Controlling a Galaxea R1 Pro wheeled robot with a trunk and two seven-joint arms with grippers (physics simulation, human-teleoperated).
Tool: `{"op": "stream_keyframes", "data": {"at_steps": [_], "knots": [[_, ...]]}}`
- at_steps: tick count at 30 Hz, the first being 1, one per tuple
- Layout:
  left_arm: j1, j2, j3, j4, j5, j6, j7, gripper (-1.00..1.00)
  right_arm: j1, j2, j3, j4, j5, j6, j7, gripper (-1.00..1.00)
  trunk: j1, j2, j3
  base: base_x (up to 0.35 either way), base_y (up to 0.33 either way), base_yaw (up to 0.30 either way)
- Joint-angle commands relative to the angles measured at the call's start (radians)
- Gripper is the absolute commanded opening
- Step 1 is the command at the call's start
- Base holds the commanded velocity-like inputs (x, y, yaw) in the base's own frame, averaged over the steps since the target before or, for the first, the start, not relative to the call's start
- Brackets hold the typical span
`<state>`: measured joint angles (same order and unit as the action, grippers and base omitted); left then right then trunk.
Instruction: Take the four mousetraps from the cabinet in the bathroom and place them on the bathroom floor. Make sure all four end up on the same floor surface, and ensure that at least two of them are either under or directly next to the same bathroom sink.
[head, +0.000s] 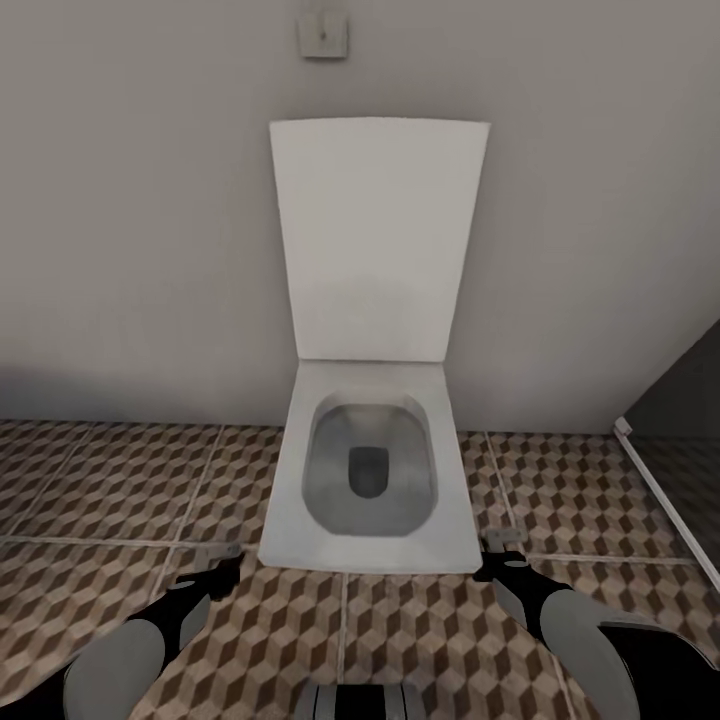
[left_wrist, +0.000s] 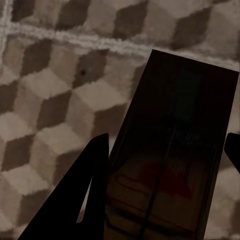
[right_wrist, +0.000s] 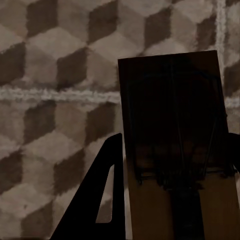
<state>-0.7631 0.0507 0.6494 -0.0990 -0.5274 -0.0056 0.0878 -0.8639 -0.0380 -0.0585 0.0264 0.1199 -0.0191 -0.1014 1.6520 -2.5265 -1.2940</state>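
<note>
A square-edged white toilet (head: 365, 480) with its flat lid raised against a plain grey wall (head: 140, 220) stands ahead of both arms; its bowl is glossy and grey inside. A small pale plate (head: 323, 36) sits on the wall above the lid. The floor (head: 110, 480) is large square tiles printed with brown, beige and cream cubes, split by pale grout lines.

The left gripper (left_wrist: 165, 145) has its black fingers (left_wrist: 75, 205) set either side of a flat rectangular trap (left_wrist: 172, 150), a dark, shadowed slab with thin wires across its face; the slab fills the gap between them, so they appear clamped on it, above the tiles.

The right gripper (right_wrist: 175, 150) likewise has a second trap (right_wrist: 172, 130) between its fingers (right_wrist: 102, 200): tan wood near the fingers' roots, darker toward its far end, with a thin wire frame across it. It also hangs over the tiles.

A dark panel with a white edge strip (head: 665, 500) stands at the right.
</note>
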Motion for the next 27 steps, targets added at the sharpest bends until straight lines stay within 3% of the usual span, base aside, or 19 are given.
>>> {"op": "stream_keyframes", "data": {"at_steps": [1,10,19,27], "knots": [[-0.001,0.000,0.006,0.001,-0.011,-0.001,0.004,-1.00,-0.001,0.000,-0.006,0.003,0.009,-0.002,-0.001,-1.00,0.000,-0.001,-0.005,0.000,0.000,0.000],[-0.001,0.000,0.006,0.001,-0.011,-0.011,0.003,-1.00,-0.001,0.000,-0.006,0.003,0.009,-0.004,-0.001,-1.00,0.004,-0.003,-0.039,0.000,0.000,0.000],[-0.001,0.000,0.006,0.001,-0.010,-0.027,0.004,-1.00,-0.001,0.000,-0.006,0.003,0.009,-0.005,-0.001,-1.00,0.004,-0.003,-0.039,0.000,0.000,0.000],[-0.001,0.000,0.006,0.001,-0.009,-0.028,0.004,-1.00,-0.001,0.000,-0.006,0.003,0.009,-0.004,-0.001,-1.00,0.008,-0.005,-0.070,0.000,0.000,0.000]]}}
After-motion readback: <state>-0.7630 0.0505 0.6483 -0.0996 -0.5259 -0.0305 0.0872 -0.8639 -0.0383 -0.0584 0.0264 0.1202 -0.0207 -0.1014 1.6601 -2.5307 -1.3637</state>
